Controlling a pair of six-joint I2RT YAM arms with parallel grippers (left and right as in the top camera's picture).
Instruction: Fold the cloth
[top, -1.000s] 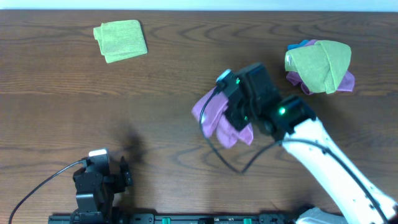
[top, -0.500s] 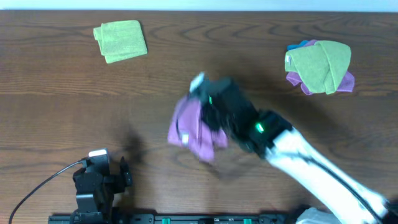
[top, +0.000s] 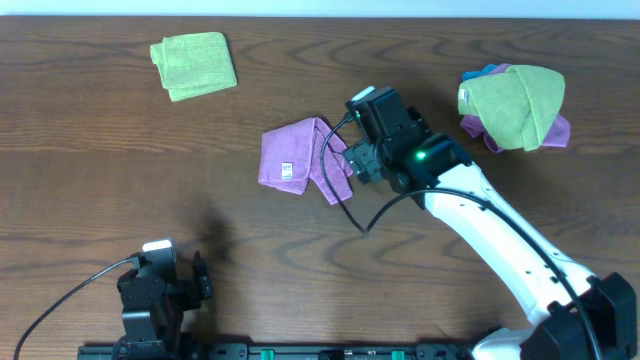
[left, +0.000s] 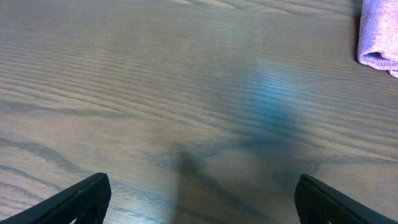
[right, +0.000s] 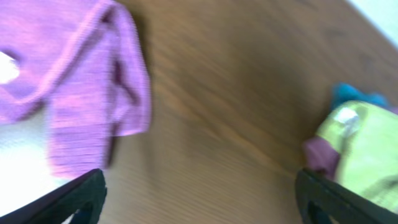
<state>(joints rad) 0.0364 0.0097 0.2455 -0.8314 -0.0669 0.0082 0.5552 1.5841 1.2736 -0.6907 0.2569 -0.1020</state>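
Observation:
The lilac cloth (top: 298, 160) lies rumpled on the table's middle, its small white label (top: 286, 169) facing up and one edge bunched into a ridge on its right side. My right gripper (top: 372, 125) hovers just right of it, open, with only bare wood between its fingers (right: 74, 199). In the right wrist view the cloth (right: 74, 93) fills the upper left. My left gripper (top: 160, 275) rests near the front edge, open and empty (left: 199, 202). A corner of the cloth (left: 379, 37) shows at the top right of the left wrist view.
A folded lime-green towel (top: 193, 65) lies at the back left. A heap of green, purple and blue cloths (top: 513, 105) sits at the back right, also seen in the right wrist view as a green-and-purple heap (right: 360, 149). The right arm's cable (top: 345, 200) trails over the cloth's right edge.
The right gripper swung the cloth leftward, opened and let it go. The cloth now lies on the table and the gripper has drawn back to its right. The left arm has not moved.

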